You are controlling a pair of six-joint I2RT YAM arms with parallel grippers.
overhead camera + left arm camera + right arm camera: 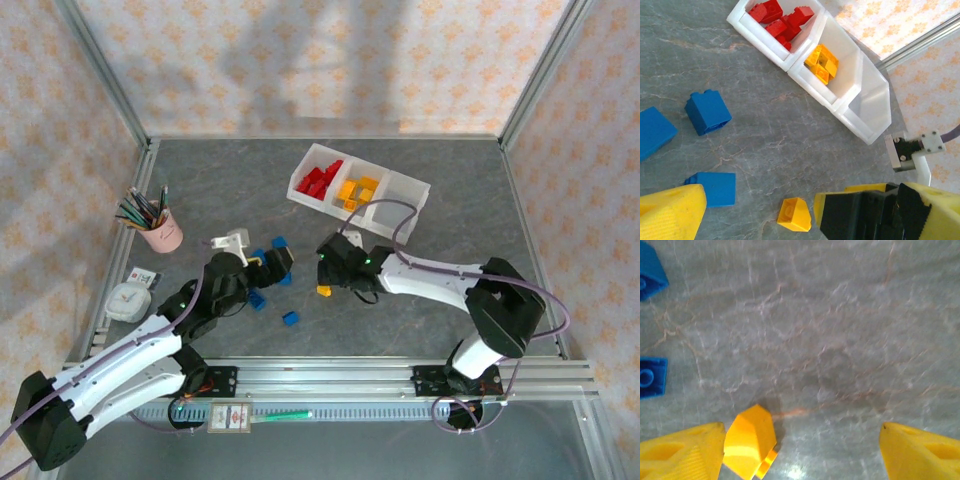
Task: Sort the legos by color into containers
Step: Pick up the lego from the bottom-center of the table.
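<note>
Right hand [800, 455] low over the surface [840, 330], fingers spread wide; yellow lego [749, 440] lying just beside one finger, ungripped; left hand [277, 262] open too, among blue legos [290, 318]; tray [415, 190] farther back holding red and yellow bricks.

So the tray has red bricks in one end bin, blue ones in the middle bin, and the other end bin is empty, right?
Not quite. The middle bin holds yellow-orange bricks, not blue, as the left wrist view shows. The red bricks at one end and the empty bin at the other are as you said.
</note>
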